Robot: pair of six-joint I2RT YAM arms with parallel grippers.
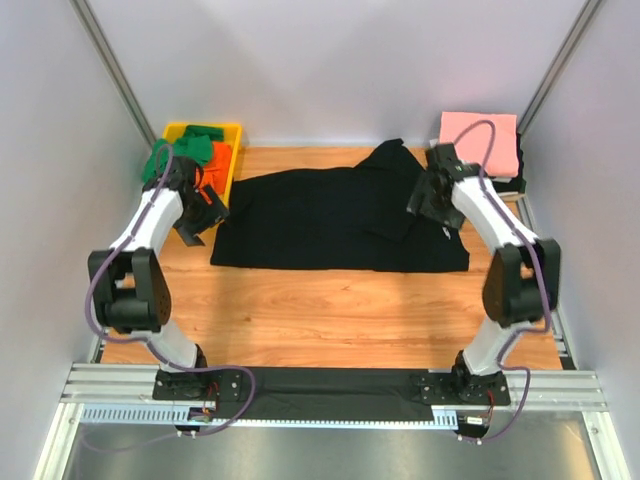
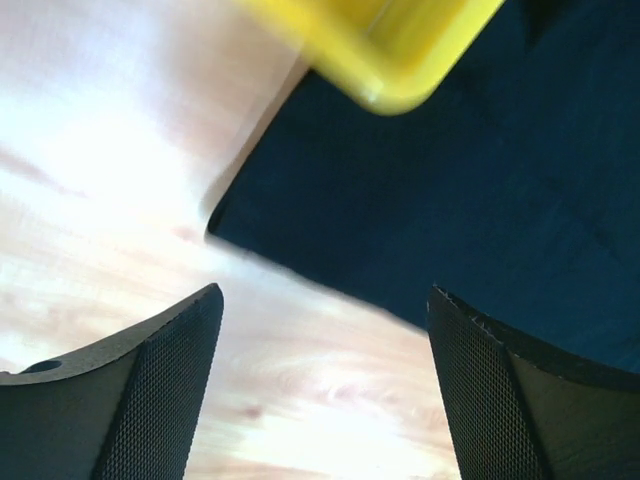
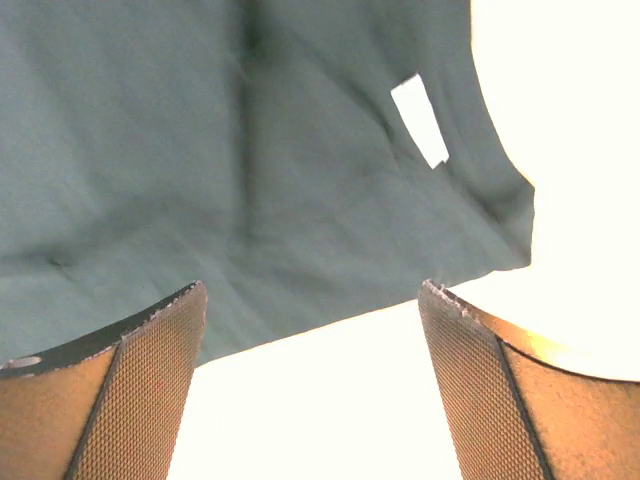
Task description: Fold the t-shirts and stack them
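A large black t-shirt [image 1: 330, 220] lies spread flat across the middle of the wooden table. My left gripper [image 1: 197, 225] is open and empty just off the shirt's left edge. In the left wrist view the gripper [image 2: 325, 292] hangs over bare wood, with the shirt's corner [image 2: 450, 180] beyond the fingertips. My right gripper [image 1: 428, 200] is open and empty above the shirt's right part. In the right wrist view the gripper [image 3: 313, 287] is over the shirt's edge [image 3: 250, 150], near a small white label [image 3: 420, 120]. A folded pink t-shirt [image 1: 480, 140] lies at the back right.
A yellow tray [image 1: 236, 150] at the back left holds green [image 1: 190, 148] and orange [image 1: 218, 160] t-shirts; its corner [image 2: 390, 60] shows close above my left gripper. Grey walls enclose the table on three sides. Bare wood [image 1: 330, 310] lies in front of the black shirt.
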